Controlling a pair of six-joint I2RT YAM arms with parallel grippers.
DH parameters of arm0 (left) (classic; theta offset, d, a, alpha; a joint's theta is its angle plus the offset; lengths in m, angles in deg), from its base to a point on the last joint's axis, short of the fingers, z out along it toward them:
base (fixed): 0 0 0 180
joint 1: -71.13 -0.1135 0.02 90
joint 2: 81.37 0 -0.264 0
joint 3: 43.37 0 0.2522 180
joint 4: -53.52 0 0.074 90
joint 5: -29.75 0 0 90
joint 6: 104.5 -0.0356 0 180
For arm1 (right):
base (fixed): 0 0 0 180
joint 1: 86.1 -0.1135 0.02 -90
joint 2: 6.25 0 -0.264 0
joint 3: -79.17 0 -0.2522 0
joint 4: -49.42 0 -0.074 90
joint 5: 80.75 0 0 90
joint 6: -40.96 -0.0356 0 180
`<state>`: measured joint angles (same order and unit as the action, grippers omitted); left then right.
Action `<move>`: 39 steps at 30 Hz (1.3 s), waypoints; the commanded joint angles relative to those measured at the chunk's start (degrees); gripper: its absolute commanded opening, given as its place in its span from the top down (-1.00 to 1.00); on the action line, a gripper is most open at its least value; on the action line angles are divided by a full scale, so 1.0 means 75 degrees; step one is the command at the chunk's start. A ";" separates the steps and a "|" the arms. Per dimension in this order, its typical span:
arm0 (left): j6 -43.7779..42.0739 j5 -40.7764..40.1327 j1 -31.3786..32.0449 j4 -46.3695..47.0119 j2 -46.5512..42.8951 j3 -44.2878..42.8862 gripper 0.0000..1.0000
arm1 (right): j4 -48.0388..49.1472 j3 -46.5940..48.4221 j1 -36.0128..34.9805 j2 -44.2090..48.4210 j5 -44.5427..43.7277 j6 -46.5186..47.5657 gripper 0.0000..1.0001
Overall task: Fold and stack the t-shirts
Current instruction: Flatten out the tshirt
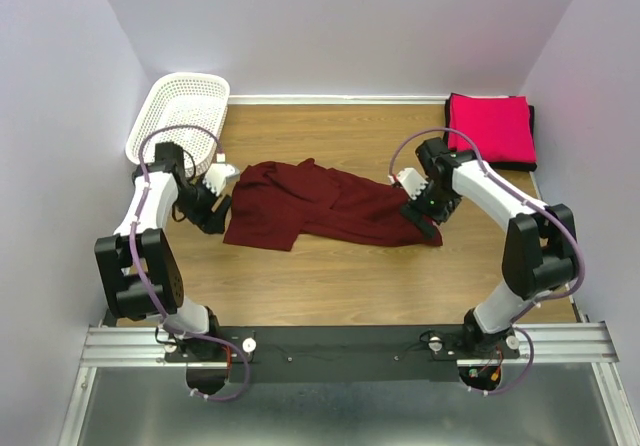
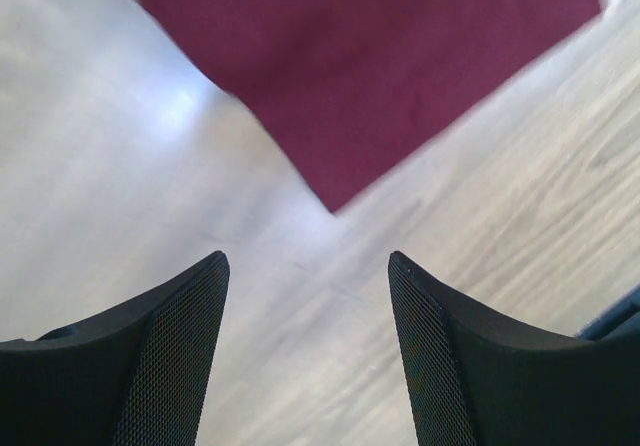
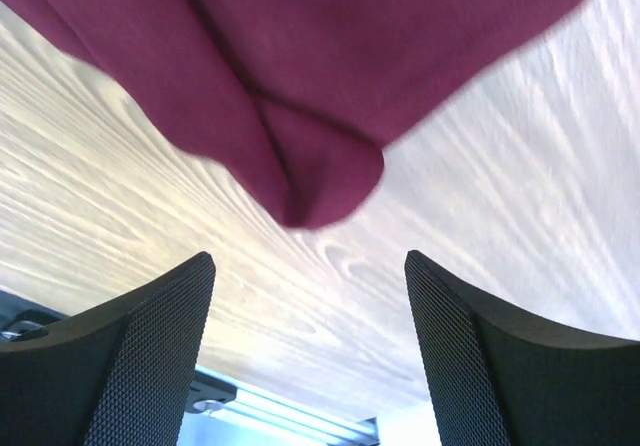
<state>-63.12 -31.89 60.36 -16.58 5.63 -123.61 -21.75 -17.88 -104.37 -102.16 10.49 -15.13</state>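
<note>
A dark maroon t-shirt (image 1: 320,206) lies crumpled across the middle of the wooden table. My left gripper (image 1: 214,223) is open and empty just off its left lower corner; the left wrist view shows that corner (image 2: 340,86) ahead of the spread fingers (image 2: 190,336). My right gripper (image 1: 430,228) is open and empty at the shirt's right end; the right wrist view shows a folded maroon edge (image 3: 320,176) just beyond the fingers (image 3: 450,336). A bright pink-red t-shirt (image 1: 490,128) lies folded at the back right on a black one (image 1: 532,126) showing at its edge.
A white mesh basket (image 1: 180,116) stands at the back left corner. Walls close in the table on the left, back and right. Bare wood (image 1: 330,286) lies in front of the maroon shirt, with the arms' mounting rail (image 1: 340,346) at the near edge.
</note>
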 commanded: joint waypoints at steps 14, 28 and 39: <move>0.0295 -0.0664 -0.0030 0.1031 -0.0034 0.1293 -0.36 | 0.0317 -0.1396 0.0208 0.0743 0.0703 0.0342 0.19; 0.0565 -0.0454 0.0088 0.1195 0.0341 0.1095 -0.33 | 0.0682 -0.0682 0.0220 -0.0217 0.1007 -0.0092 0.27; 0.0717 -0.0301 0.0099 0.1195 0.0564 0.0801 -0.33 | 0.0740 -0.0084 0.0396 -0.1286 0.1148 0.0177 0.10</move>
<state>-58.35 -35.56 60.75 -7.97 9.39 -116.20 -18.14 -19.63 -102.22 -110.56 17.42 -15.02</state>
